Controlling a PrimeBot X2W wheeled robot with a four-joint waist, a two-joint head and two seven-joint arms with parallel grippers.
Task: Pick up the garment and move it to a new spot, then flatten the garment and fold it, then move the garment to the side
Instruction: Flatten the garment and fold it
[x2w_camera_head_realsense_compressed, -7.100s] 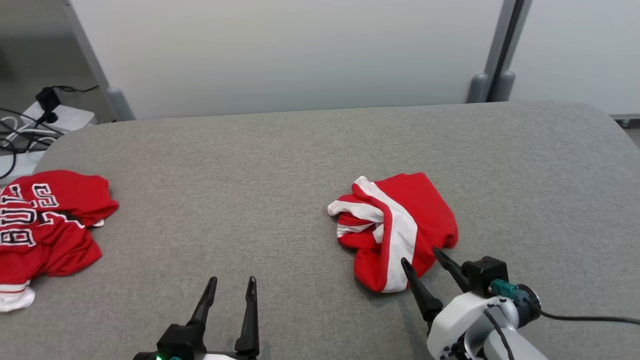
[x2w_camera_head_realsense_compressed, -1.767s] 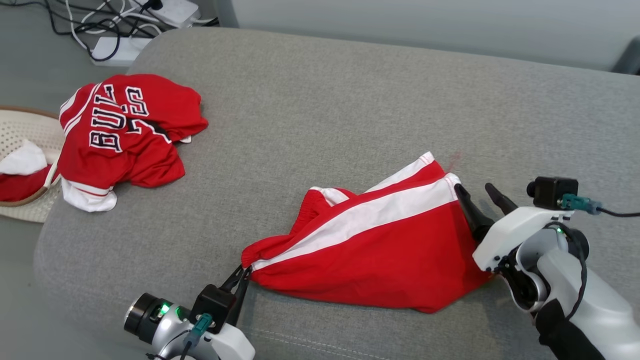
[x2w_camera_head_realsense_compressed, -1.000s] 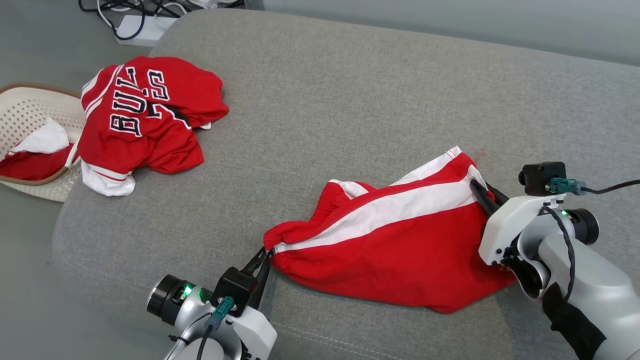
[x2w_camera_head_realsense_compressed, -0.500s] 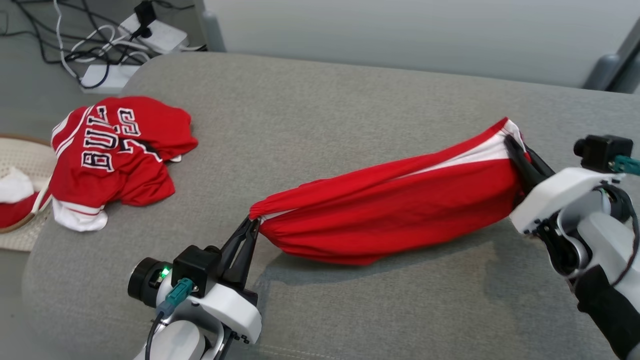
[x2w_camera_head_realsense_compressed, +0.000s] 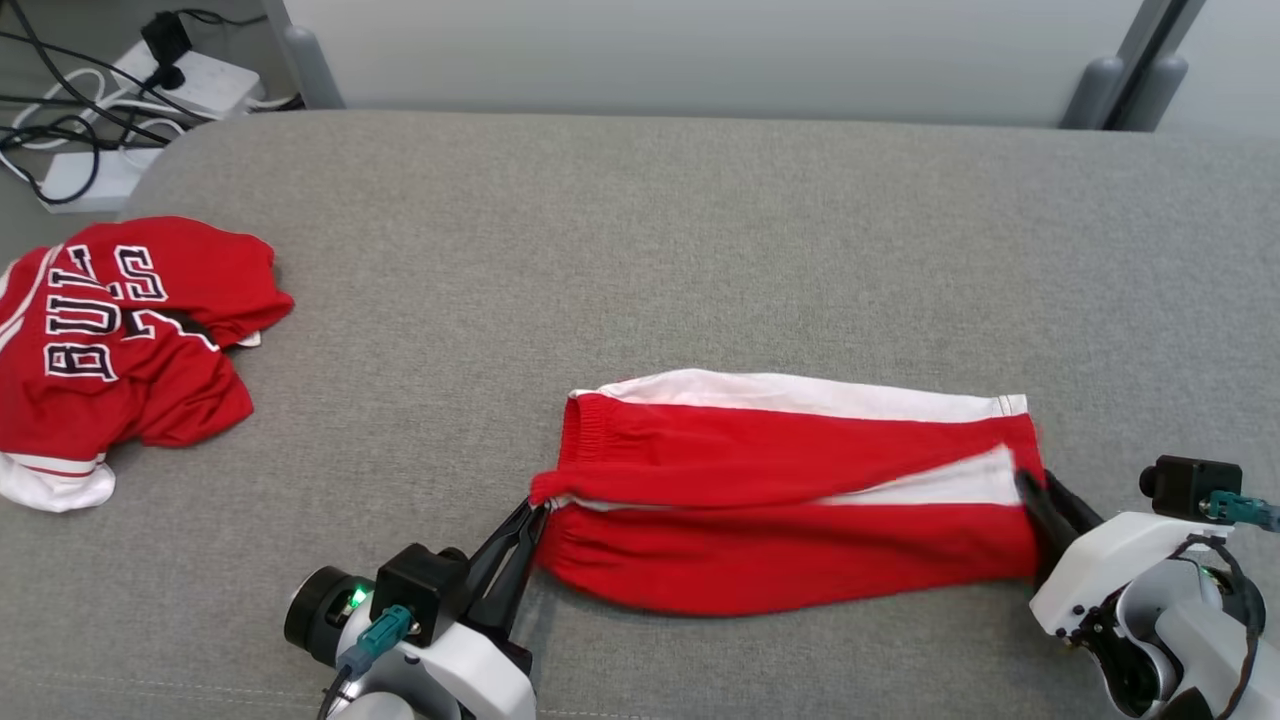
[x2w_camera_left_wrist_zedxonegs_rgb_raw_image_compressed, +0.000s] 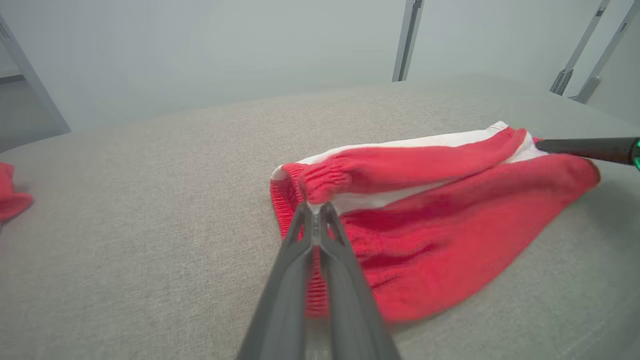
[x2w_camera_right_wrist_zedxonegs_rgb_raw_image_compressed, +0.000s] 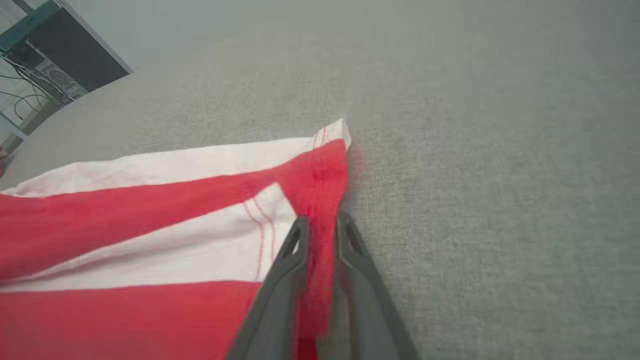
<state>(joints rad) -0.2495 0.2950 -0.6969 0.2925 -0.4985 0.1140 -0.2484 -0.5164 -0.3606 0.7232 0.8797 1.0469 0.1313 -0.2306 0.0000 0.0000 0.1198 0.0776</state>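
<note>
Shorts (x2w_camera_head_realsense_compressed: 790, 500) dropped flat, pulled taut between left pincer (x2w_camera_head_realsense_compressed: 530, 515) and right pincer (x2w_camera_head_realsense_compressed: 1032, 487).

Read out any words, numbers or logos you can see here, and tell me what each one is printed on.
"BUL": dark letters edged in white on the red jersey, crumpled at the left of the grey surface.
The letters after it, perhaps "LS", run into a crease: not certain.
A dark figure beneath the lettering is mostly folded under: unreadable.
Red shorts: no text, only white stripes.
</note>
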